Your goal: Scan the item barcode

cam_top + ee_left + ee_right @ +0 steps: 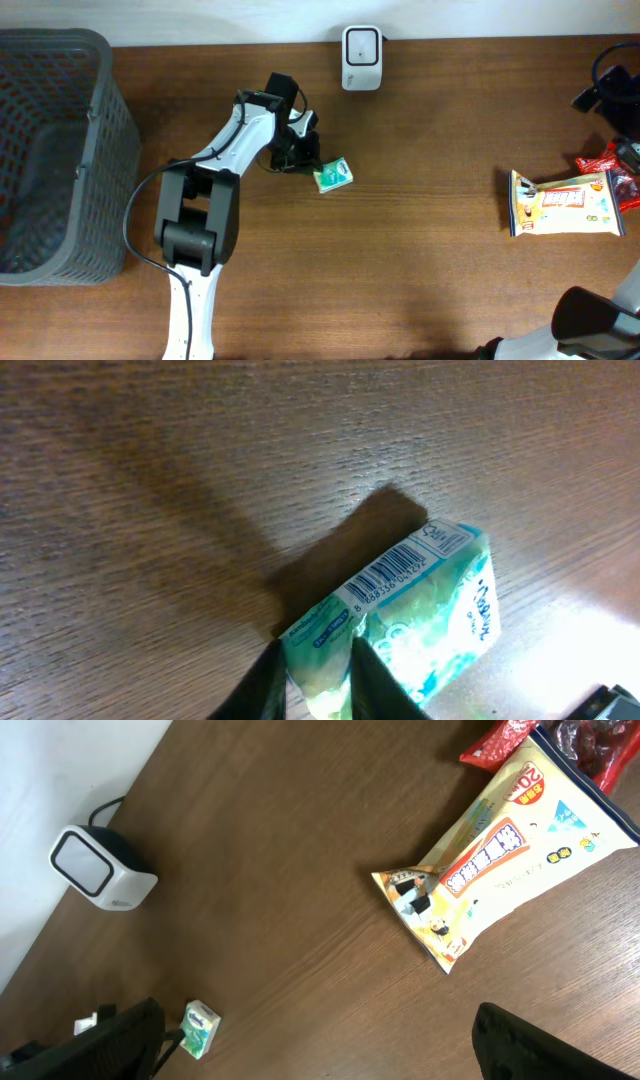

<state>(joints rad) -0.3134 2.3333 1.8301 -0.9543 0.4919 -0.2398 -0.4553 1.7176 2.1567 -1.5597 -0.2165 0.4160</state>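
Left jaws are pinched onto one end of the little green packet (420,620). In the left wrist view you can see the dark fingers (262,685) of the left gripper (315,685) squeezing it from both sides. The right gripper (315,1015) has its jaws spread wide with nothing between them, just hanging over bare wood.

Biggest thing is obviously the brown wooden table (420,270). Next is the grey mesh basket (105,90), parked at the far left edge. The left arm (200,210) reaches up from the bottom edge toward the middle of the table. Over on the right there's a yellow-and-white snack bag (565,203) lying flat, with a red wrapper (610,165) just beside its upper right corner. The white scanner (361,58) sits at the back edge, roughly centre.

The packet is near the middle of the table, in front of the scanner and a touch to its left, well apart from the snack bag. Can't tell if it's lying fully flat or tipped up a bit. Its barcode (390,572) runs along a white strip on one narrow side, facing the wrist cam.
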